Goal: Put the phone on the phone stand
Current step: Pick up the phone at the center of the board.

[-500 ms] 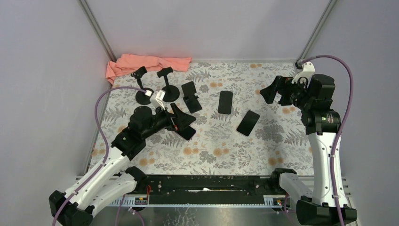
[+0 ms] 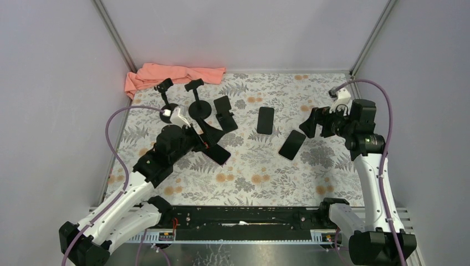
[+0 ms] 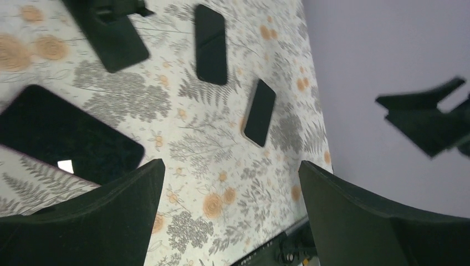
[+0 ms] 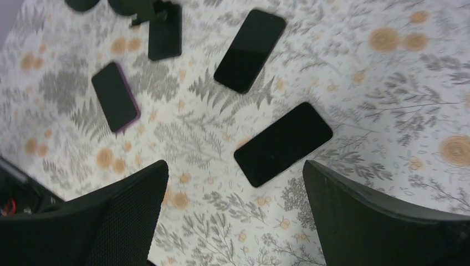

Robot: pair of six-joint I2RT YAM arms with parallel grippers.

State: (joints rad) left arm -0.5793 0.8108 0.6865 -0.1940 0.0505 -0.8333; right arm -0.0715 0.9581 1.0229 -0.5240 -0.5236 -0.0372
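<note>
Near right tool [image 4: 233, 166], black phone [image 4: 284, 143]

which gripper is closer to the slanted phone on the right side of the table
Right. The right gripper hovers open just past the slanted phone, at its far right corner. The left gripper is well off to its left, open by another phone.

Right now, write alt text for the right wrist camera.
The open right gripper hangs above a floral table where three dark phones lie flat: nearest phone just ahead, second phone beyond it, purple-edged phone at left. A black phone stand sits at the top edge.
</note>
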